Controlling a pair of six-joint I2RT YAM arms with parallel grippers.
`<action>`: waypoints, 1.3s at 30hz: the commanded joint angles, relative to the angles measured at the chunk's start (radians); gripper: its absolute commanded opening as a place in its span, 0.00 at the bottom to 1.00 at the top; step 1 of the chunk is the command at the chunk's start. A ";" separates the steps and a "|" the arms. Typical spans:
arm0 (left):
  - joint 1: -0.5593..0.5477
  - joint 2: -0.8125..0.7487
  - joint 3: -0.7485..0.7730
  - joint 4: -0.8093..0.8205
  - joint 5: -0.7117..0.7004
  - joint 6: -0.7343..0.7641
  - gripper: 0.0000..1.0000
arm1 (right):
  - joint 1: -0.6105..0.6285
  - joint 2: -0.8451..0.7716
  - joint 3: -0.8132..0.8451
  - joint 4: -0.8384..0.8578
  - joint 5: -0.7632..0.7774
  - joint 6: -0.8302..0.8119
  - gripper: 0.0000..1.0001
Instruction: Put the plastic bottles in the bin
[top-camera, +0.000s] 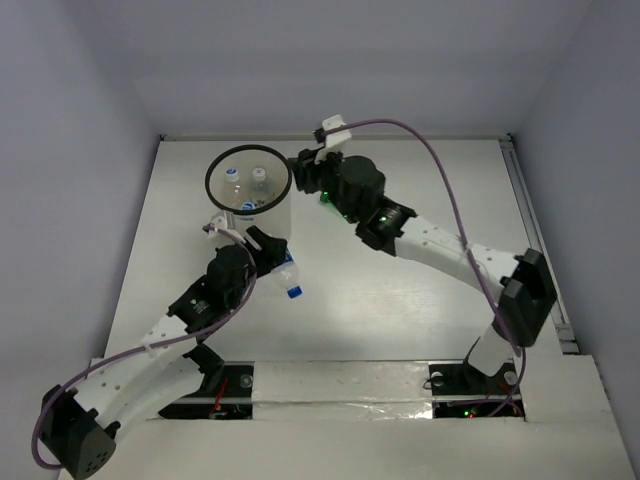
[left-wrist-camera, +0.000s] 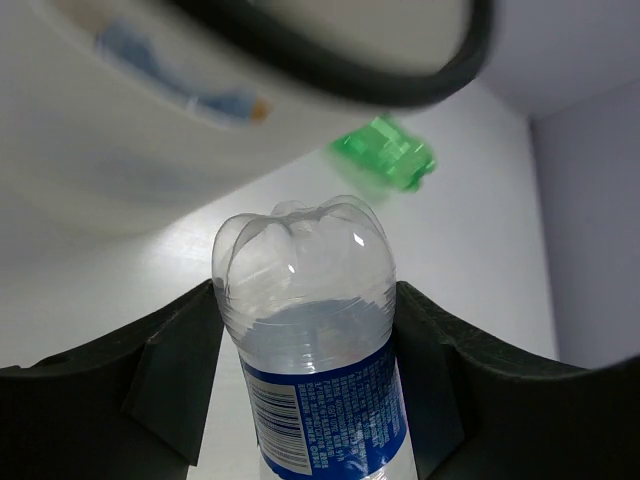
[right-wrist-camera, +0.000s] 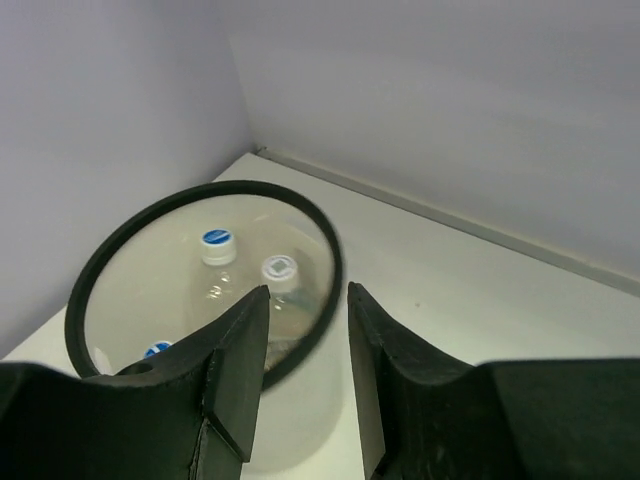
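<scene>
Risk, left: the left gripper (left-wrist-camera: 306, 295) carries the clear blue-label bottle (left-wrist-camera: 310, 360) low beside the bin (top-camera: 207, 180), base end leading and under the black rim. Raise it too little and you drive the base into the wall, which could tip the bin or twist the bottle in the grip. Risk, right: the right gripper (right-wrist-camera: 307, 295) hangs over the rim, so the two could crowd each other at the opening. Left gripper: clamped on the bottle's body, a finger on each flank. Bin: three capped bottles (right-wrist-camera: 216, 240) inside; the green bottle (left-wrist-camera: 385, 152) lies on the table (left-wrist-camera: 480, 250) beyond it. Right gripper: fingers a narrow gap apart, holding nothing, no contact visible.
</scene>
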 joint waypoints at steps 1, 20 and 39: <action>-0.008 -0.050 0.183 -0.051 -0.128 0.049 0.37 | -0.056 -0.166 -0.088 -0.011 -0.012 0.087 0.43; 0.191 0.392 0.745 0.140 -0.472 0.393 0.38 | -0.128 -0.440 -0.408 0.007 -0.012 0.176 0.43; 0.191 0.489 0.584 0.332 -0.495 0.499 0.85 | -0.214 -0.320 -0.354 -0.078 -0.105 0.165 0.47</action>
